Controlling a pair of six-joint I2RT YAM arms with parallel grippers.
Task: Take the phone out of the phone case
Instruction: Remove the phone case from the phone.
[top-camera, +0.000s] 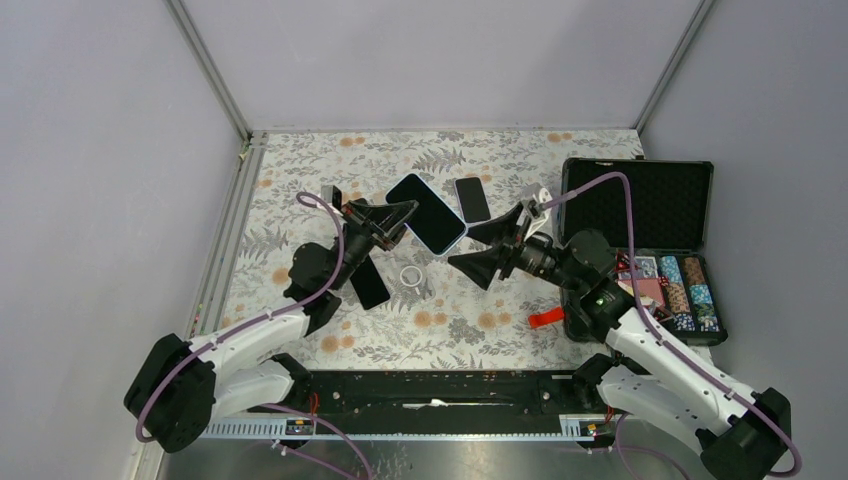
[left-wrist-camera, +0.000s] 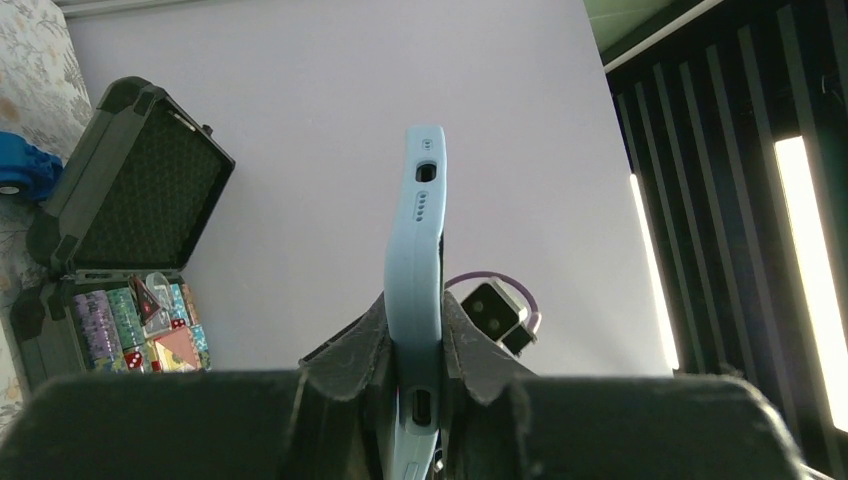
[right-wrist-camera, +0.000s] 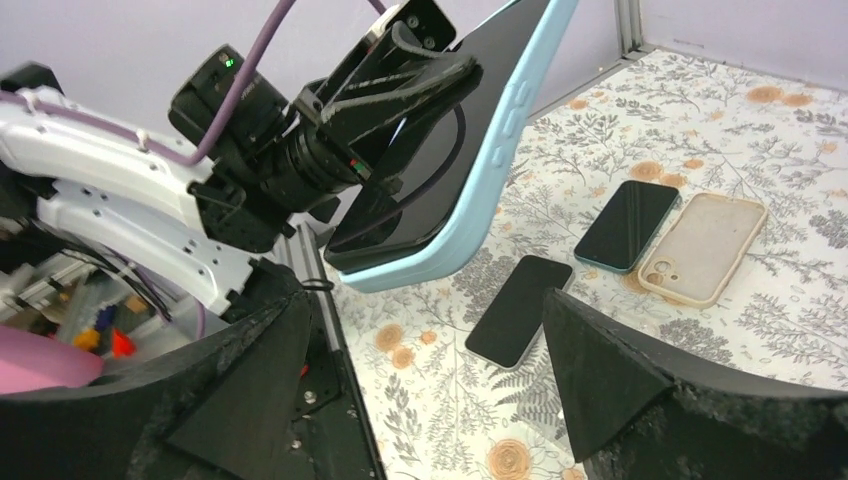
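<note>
The left tool (top-camera: 388, 222) is pinched on the light blue phone case (top-camera: 428, 212), its pads pressed on the two flat faces. It holds the case clear above the worktop (top-camera: 470, 330), in the upper middle of the top view. The phone (right-wrist-camera: 410, 220) sits inside, its black screen framed by the blue rim.

In the top view the case's long axis runs from upper left to lower right. The right tool (top-camera: 480, 250) lies just to its lower right, spread wide with nothing in its mouth, which is turned toward the case. In the right wrist view the case hangs in the upper middle, above and beyond the spread fingers (right-wrist-camera: 610, 380), apart from them. The right tool is the free one and is nearer the unheld end, so I judge the coming move to be its.

No brand, label or writing can be read anywhere. In the left wrist view the case's edge shows only cutouts.
</note>
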